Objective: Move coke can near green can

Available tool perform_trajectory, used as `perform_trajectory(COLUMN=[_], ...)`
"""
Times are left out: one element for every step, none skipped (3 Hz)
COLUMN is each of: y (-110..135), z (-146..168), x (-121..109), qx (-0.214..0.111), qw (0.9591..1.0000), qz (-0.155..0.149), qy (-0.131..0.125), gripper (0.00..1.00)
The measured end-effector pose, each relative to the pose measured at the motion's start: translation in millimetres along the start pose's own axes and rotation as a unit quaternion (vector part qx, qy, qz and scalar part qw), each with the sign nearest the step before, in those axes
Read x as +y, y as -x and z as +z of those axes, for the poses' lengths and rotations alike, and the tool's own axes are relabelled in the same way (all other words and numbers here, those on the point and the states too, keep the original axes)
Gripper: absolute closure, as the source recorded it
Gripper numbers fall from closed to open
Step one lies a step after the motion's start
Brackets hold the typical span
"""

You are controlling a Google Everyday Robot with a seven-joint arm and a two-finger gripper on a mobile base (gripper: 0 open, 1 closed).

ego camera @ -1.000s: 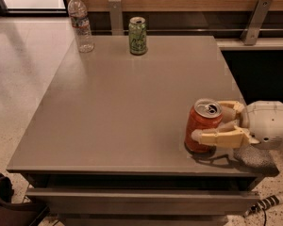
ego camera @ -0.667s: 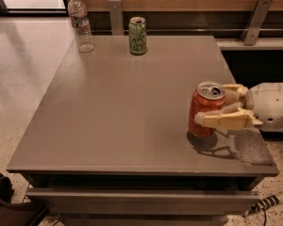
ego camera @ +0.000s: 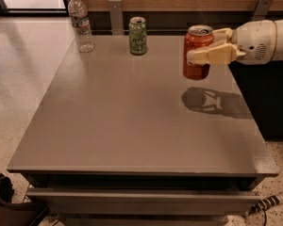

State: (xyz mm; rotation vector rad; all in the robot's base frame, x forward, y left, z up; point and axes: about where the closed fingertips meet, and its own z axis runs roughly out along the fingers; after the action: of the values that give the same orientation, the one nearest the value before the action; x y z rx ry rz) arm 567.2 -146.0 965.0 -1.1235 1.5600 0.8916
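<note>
Coke can (ego camera: pixel 196 70) now lifted clear of tabletop (ego camera: pixel 127 121), carried above right edge toward far right corner. Shadow (ego camera: pixel 205 100) cast below it, so no contact. One second ago it was seated near front right corner. Gripper (ego camera: pixel 203 45) located at right edge, jaws clamped across upright Coke can. Green can (ego camera: pixel 137 36) untouched at middle of far edge, bottle (ego camera: pixel 81 22) at far left corner. Pick judged done. Leftward carry and set-down beside green can remain, cans well apart.
</note>
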Motion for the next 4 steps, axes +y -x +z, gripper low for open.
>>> perform_trajectory(y=[26, 44, 51, 47], z=[9, 20, 29, 39], x=[-59, -120, -160, -179], qx=[-0.018, -0.061, -0.086, -0.063], qw=[0.9994, 0.9944, 0.9851, 0.9772], qz=[-0.001, -0.007, -0.014, -0.028], qy=[-0.030, -0.086, -0.148, -0.201], gripper=[1.00, 1.00, 1.00, 1.00])
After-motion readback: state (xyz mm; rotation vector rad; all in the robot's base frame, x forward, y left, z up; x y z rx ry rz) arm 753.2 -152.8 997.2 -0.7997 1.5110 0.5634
